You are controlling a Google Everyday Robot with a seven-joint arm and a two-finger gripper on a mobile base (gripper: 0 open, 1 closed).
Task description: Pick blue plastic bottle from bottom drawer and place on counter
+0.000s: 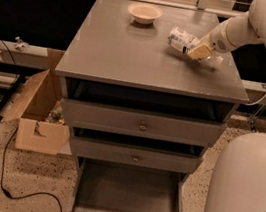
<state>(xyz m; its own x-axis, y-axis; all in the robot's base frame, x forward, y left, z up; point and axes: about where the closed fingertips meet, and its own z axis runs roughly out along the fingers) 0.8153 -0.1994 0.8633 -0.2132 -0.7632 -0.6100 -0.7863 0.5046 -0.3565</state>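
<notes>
The blue plastic bottle [180, 39] is on its side at the right rear part of the grey counter [127, 51]. My gripper [199, 51] is opening around the bottle, its arm coming in from the upper right. The bottle's label end points left toward the bowl. The bottom drawer [127, 198] is pulled out at the foot of the cabinet and shows an empty grey tray.
A shallow cream bowl [144, 12] sits at the back middle of the counter. Two upper drawers with round knobs [142, 127] are slightly open. An open cardboard box [35, 112] and a black cable [22, 191] lie on the floor at left. The robot's white body [245, 192] fills the lower right.
</notes>
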